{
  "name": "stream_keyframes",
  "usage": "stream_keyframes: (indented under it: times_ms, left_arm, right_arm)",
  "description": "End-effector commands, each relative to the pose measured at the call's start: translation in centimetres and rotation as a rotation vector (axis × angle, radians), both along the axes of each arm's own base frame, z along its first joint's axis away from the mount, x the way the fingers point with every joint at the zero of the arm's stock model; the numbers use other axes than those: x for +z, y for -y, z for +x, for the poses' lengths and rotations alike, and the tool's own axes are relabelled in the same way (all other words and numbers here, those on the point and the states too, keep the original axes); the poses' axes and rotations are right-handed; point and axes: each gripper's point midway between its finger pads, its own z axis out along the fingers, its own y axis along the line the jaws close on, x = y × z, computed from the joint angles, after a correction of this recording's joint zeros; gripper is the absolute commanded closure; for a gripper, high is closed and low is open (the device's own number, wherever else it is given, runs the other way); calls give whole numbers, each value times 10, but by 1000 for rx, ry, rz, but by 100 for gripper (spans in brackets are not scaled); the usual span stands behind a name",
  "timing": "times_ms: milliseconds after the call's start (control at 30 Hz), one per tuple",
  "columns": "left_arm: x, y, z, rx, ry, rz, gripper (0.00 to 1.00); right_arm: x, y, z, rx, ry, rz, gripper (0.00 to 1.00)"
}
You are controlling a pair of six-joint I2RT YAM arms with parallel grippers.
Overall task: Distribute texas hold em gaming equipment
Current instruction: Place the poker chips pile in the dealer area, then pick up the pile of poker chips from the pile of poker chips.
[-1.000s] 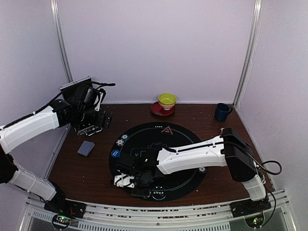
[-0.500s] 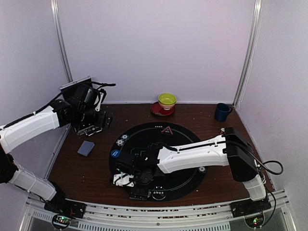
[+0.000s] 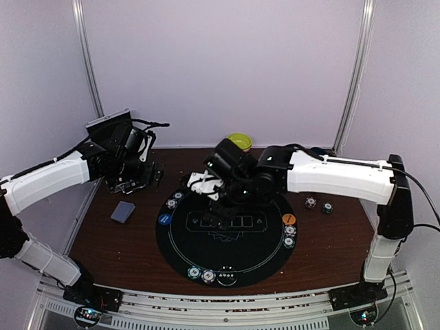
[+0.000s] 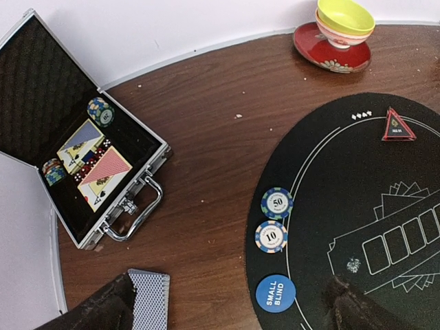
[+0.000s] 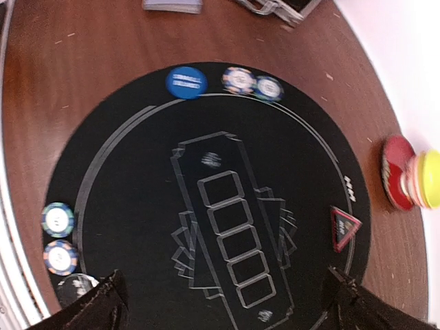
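so the right gripper (image 5: pixel 225 292) hangs over the black felt mat (image 5: pixel 130 179), jaws spread wide with nothing in them, left gripper (image 4: pixel 228 295) same deal near the open chip case (image 4: pixel 41 89)

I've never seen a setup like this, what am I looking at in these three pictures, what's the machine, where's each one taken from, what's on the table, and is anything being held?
These are two robot arms bolted at the near edge of a table, each ending in a two-finger gripper. The wide picture comes from a fixed camera above and behind them. The other two come from a camera on each wrist, looking down past its fingers. On the table lie a round black poker mat, an open metal case, a card deck and, at the back, a yellow-green bowl. Around the mat's edge sit striped poker chips, a blue button disc and an orange button disc. The left gripper and right gripper are both open and hold nothing.
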Motion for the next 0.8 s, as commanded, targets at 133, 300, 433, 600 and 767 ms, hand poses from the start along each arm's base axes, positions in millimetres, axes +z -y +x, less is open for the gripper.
stream_keyframes:
  times_ms: [133,300,433,600,767]
  left_arm:
    - [-3,18,3,-79,-3,-59,2]
    - [-6,27,-1,-121,-24,-92,2]
    - [-14,46,-10,-181,-82,-175,2]
    - [-31,62,-29,-221,-149,-167,2]
    - [-59,59,-46,-240,-214,-109,2]
  right_arm:
    - [17,140,127,-430,23,50,0]
    - [4,240,178,-701,-23,65,0]
    - [-7,316,198,-891,-44,88,0]
    - [-26,371,206,-1031,-69,80,1]
    - [-50,395,206,-1094,-88,49,2]
